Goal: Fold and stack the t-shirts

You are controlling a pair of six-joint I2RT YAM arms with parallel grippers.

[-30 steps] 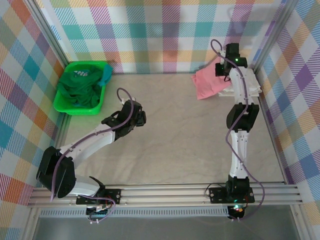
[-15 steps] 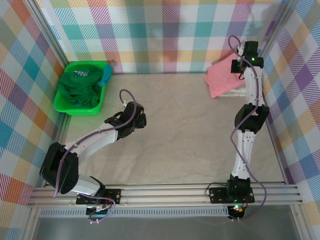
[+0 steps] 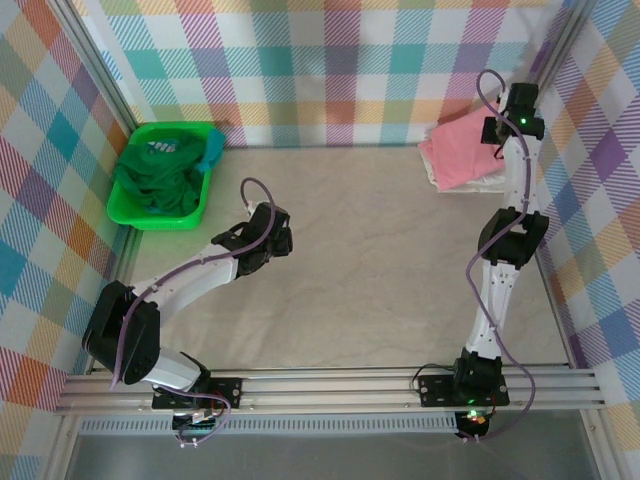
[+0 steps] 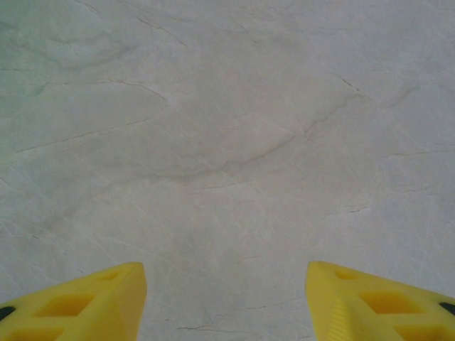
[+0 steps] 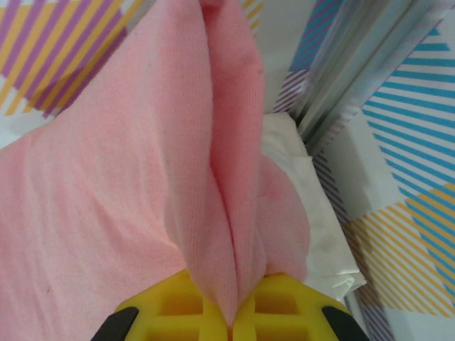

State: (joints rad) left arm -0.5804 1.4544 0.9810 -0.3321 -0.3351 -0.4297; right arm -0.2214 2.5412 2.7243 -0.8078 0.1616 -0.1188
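- Pinching a fold of the salmon-pink t-shirt, my right hand has its yellow fingers pressed together on the cloth; the fabric rises from between the tips in two ridges.
- Salmon-pink t-shirt, overhead view: it lies in the far right corner of the tabletop, on top of the cream-white t-shirt, whose pale edge shows along its near side.
- Cream-white t-shirt, right wrist view: folded cloth just right of the pink one, touching it and lying close against the corner.
- Obstructions at that corner: the metal corner post and the plaid wall stand right beside the right hand, leaving me little room on that side.
- Left hand: fingers spread with nothing between them, hovering over bare, faintly creased tabletop left of centre and well apart from both shirts.
- Bright green bin: far left corner, against the wall, holding bunched dark green t-shirts, with a teal t-shirt draped at its far right rim.
- Mounting rail: runs along the near edge and carries both arm bases.
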